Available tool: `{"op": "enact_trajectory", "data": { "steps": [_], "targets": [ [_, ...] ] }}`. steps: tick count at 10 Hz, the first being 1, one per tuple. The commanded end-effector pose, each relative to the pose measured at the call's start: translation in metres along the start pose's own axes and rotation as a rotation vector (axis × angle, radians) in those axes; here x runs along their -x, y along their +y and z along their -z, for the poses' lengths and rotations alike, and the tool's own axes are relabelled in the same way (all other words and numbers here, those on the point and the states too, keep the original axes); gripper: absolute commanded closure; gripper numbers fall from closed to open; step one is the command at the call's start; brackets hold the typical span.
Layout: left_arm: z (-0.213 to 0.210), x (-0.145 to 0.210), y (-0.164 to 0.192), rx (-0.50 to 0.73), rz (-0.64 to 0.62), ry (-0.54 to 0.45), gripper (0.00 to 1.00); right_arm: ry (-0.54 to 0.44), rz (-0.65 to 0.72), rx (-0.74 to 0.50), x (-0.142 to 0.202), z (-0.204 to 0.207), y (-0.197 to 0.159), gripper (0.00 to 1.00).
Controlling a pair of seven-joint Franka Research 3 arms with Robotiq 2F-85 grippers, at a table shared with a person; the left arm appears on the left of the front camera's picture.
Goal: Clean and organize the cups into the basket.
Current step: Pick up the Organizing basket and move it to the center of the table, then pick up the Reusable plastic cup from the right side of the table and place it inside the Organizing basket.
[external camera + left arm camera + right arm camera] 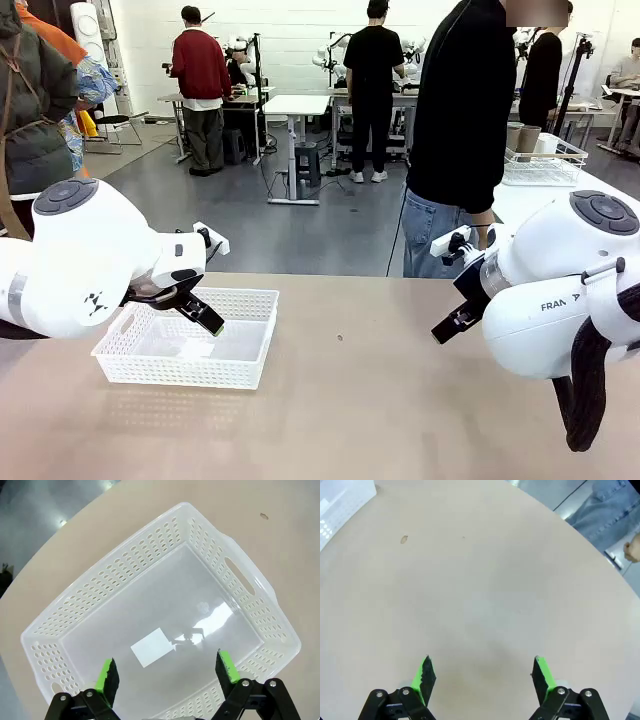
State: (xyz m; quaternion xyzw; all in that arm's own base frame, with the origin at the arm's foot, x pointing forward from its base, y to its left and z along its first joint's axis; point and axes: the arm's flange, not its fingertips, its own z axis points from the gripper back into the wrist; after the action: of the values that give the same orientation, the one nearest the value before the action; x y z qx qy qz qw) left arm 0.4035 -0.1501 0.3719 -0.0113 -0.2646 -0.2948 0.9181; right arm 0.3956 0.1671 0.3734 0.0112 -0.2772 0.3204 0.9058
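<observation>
On tan table (350, 400), basket (250, 293) empty beneath wide-open left gripper (168, 672), right gripper (482, 672) wide-open over bare table; all cups yet to go in.

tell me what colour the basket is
The basket is white, with oval holes along its sides; clearest in the left wrist view.

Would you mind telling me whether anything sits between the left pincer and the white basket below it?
Nothing visible does: the left pincer hangs open directly over the basket, with only its floor showing between the green pads.
</observation>
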Motion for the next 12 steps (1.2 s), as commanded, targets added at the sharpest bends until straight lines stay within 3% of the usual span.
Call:
{"op": "enact_trajectory", "data": {
  "steps": [1,12],
  "targets": [
    [0.0,0.0,-0.0001,0.0,0.0,0.0,0.0,0.0,0.0,0.0,0.0,0.0,0.0,0.0],
    [0.0,0.0,-0.0001,0.0,0.0,0.0,0.0,0.0,0.0,0.0,0.0,0.0,0.0,0.0]
  ]
}}
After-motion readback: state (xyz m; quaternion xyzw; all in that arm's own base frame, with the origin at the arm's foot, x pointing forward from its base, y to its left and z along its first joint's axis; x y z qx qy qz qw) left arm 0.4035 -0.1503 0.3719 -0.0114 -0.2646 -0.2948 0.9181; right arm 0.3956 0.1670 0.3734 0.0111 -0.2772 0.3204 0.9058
